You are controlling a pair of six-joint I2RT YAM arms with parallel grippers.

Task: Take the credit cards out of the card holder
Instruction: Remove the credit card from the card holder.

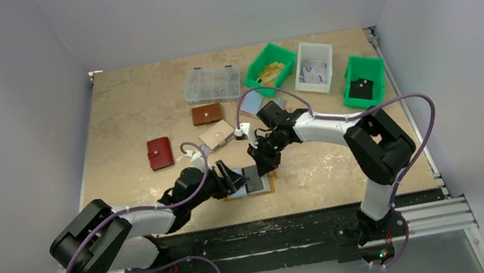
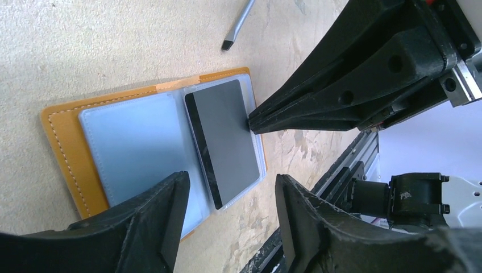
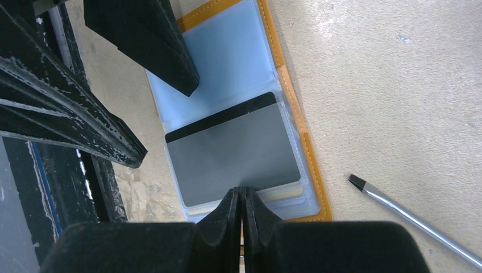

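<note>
The mustard card holder [image 2: 62, 148] lies open and flat on the table near its front edge [image 1: 271, 185]. Its orange border [image 3: 315, 176] frames clear sleeves. A grey credit card [image 2: 227, 142] with a black stripe lies in the sleeve on one half [image 3: 233, 156]. The other half is a pale blue page [image 2: 136, 148]; I cannot tell if a card sits in it. My right gripper [image 3: 241, 190] is shut, its tips touching the grey card's edge [image 2: 250, 121]. My left gripper [image 2: 231, 179] hangs open just above the holder's near edge, with nothing between its fingers.
A screwdriver [image 3: 409, 222] lies on the table just beyond the holder. Farther back are a red wallet [image 1: 160, 153], a brown wallet [image 1: 206, 114], a beige wallet [image 1: 216, 135], a clear organiser box [image 1: 212, 83], two green bins [image 1: 270, 66] [image 1: 364, 80] and a white bin [image 1: 313, 66].
</note>
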